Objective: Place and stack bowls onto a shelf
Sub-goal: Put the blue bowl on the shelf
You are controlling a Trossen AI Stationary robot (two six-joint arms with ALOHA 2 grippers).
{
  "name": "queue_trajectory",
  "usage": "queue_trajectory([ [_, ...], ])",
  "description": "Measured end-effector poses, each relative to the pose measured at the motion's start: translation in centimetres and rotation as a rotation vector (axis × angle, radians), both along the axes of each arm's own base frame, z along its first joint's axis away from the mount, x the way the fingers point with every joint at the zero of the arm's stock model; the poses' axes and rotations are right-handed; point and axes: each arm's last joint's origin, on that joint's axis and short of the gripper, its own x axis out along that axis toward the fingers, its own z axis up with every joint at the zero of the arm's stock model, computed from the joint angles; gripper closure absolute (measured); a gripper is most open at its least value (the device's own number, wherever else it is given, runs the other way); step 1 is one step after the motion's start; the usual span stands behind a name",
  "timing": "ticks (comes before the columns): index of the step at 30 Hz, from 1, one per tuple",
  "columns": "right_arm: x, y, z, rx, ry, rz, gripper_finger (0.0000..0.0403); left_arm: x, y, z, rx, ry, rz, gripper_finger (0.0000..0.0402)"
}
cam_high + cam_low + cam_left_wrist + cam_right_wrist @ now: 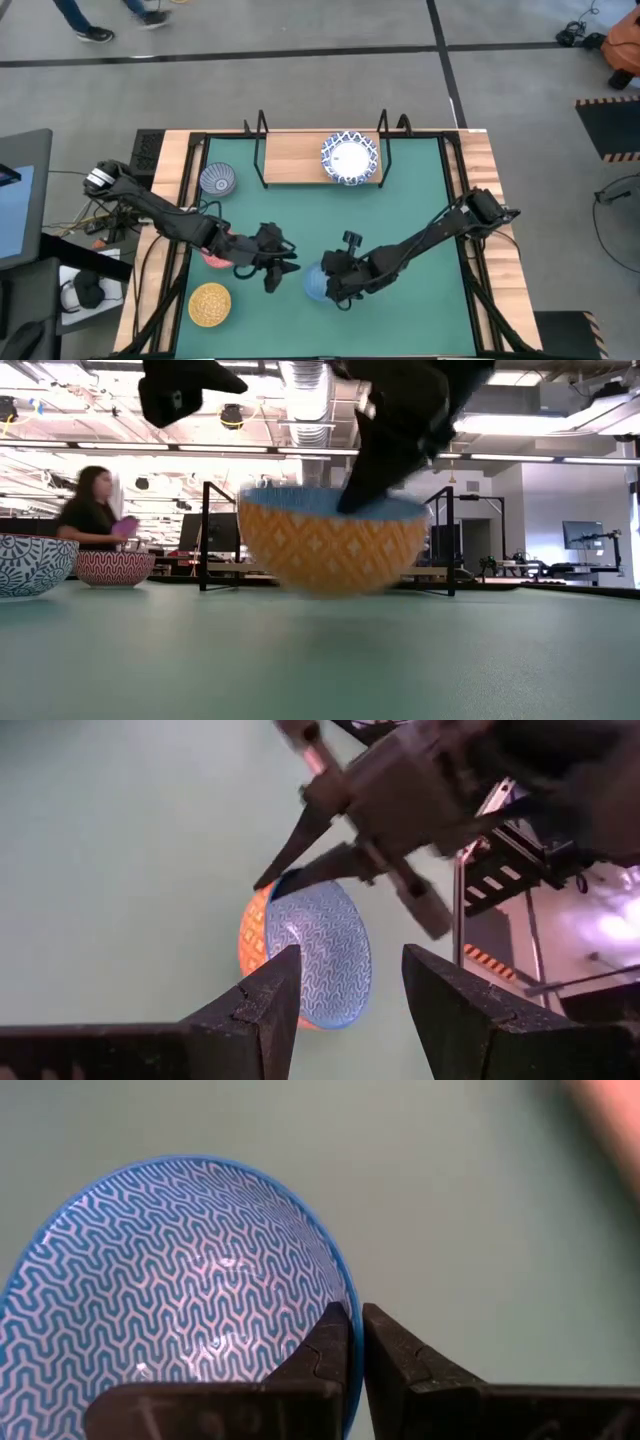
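Blue bowl [180, 1290] rim pinched thinly by my right claw [356, 1342]; I fear slipping. Left claw [345, 995] hovers wide.

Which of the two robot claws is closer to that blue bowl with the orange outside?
The right gripper: it pinches the rim of the blue bowl. The left gripper hangs open just beside the bowl, not touching it.
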Motion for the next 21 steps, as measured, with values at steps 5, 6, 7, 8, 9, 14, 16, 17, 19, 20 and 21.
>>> queue_trajectory([
  [5, 0.6, -0.4, 2.6, -0.126, 0.014, 0.008, 0.0366, 0.4, 0.8, -0.2, 0.067, -0.009, 0.067, 0.0242],
  [6, 0.7, -0.5, 3.0, -0.147, 0.009, 0.002, 0.0366, 0.5, 1.0, -0.1, 0.077, -0.015, 0.096, 0.0242],
  [7, 0.8, -0.5, 3.3, -0.167, 0.005, 0.000, 0.0366, 0.6, 1.2, -0.1, 0.084, -0.019, 0.116, 0.0242],
  [8, 0.8, -0.6, 3.6, -0.189, 0.000, -0.004, 0.0366, 0.7, 1.4, 0.0, 0.090, -0.026, 0.125, 0.0242],
  [9, 0.9, -0.7, 4.0, -0.214, -0.001, -0.008, 0.0366, 0.8, 1.6, 0.1, 0.097, -0.037, 0.126, 0.0242],
  [14, 1.2, -1.1, 5.9, -0.275, 0.002, -0.008, 0.0365, 1.1, 2.2, 0.3, 0.167, -0.055, 0.101, 0.0242],
  [16, 1.4, -1.4, 6.5, -0.279, 0.005, -0.010, 0.0365, 1.2, 2.4, 0.3, 0.186, -0.057, 0.100, 0.0242],
  [17, 1.4, -1.5, 6.8, -0.279, 0.003, -0.013, 0.0365, 1.2, 2.5, 0.4, 0.195, -0.057, 0.099, 0.0242],
  [19, 1.6, -1.8, 7.4, -0.280, -0.002, -0.017, 0.0364, 1.3, 2.6, 0.6, 0.224, -0.060, 0.089, 0.0242],
  [20, 1.7, -1.9, 7.7, -0.282, -0.003, -0.016, 0.0364, 1.3, 2.5, 0.8, 0.242, -0.062, 0.080, 0.0242],
  [21, 1.8, -2.1, 8.0, -0.286, -0.001, -0.014, 0.0364, 1.4, 2.6, 1.0, 0.267, -0.063, 0.079, 0.0242],
])
